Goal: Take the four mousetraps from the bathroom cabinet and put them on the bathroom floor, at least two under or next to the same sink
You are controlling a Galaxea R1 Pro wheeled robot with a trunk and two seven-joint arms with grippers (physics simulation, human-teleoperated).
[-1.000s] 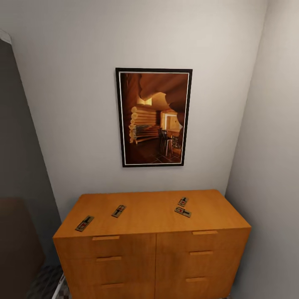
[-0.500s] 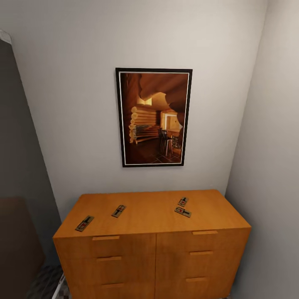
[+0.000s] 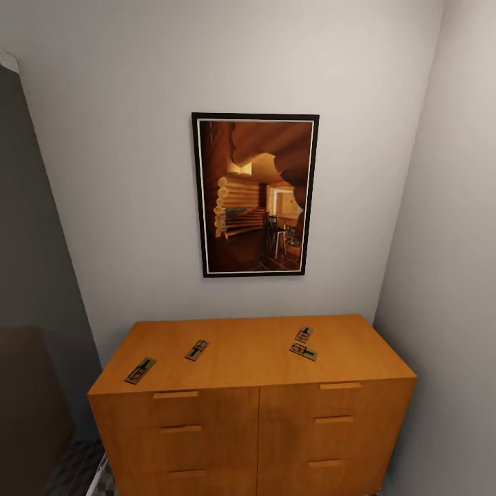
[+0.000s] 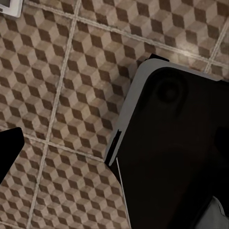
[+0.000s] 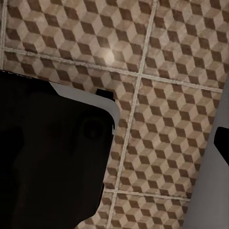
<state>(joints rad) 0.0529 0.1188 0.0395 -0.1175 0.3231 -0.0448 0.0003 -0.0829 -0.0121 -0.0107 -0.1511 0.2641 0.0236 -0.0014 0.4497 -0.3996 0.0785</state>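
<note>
Four mousetraps lie on top of the orange-brown cabinet (image 3: 248, 413) in the head view: one at the left front (image 3: 140, 370), one a little further back (image 3: 197, 350), and two close together at the right (image 3: 304, 334) (image 3: 303, 351). The cube-patterned bathroom floor (image 4: 57, 95) (image 5: 162, 95) spreads below both wrist cameras. One dark left fingertip (image 4: 9, 152) and one dark right fingertip (image 5: 222, 143) each sit at a picture's edge, with nothing between the fingers. Both arms hang low, far from the traps. The sink is out of view.
A framed picture (image 3: 255, 195) hangs above the cabinet. A wall (image 3: 448, 275) closes in at the right and a dark panel (image 3: 27, 399) at the left. My dark base (image 4: 176, 152) (image 5: 47, 157) stands on the tiles. A white corner (image 4: 9, 5) is at the edge.
</note>
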